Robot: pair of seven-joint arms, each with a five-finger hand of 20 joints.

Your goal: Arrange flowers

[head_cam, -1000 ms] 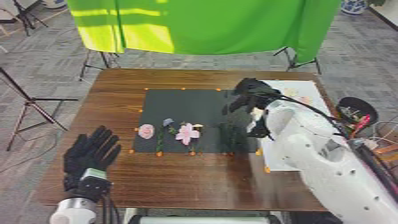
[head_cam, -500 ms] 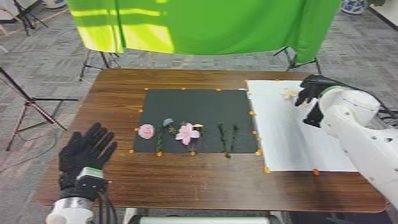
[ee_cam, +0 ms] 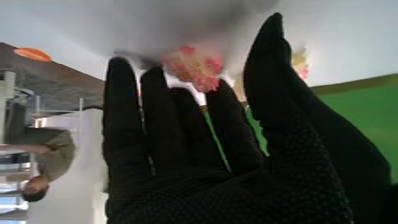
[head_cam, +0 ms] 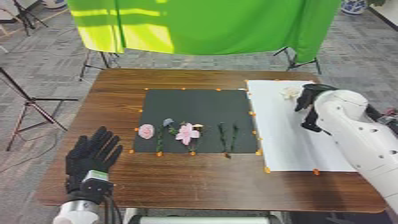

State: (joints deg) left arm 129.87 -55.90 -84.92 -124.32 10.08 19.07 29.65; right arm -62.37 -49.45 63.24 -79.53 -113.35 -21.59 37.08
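My right hand (head_cam: pixel 313 91) is over paper (head_cam: pixel 293 142), fingers straight, thumb apart. They partly hide a blurry flower (ee_cam: pixel 194 66); can't tell if held.

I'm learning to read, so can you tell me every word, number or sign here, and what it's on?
There are no words, numbers or signs that I can read.
The green and white patch by the left hand is too small to tell if it has writing.
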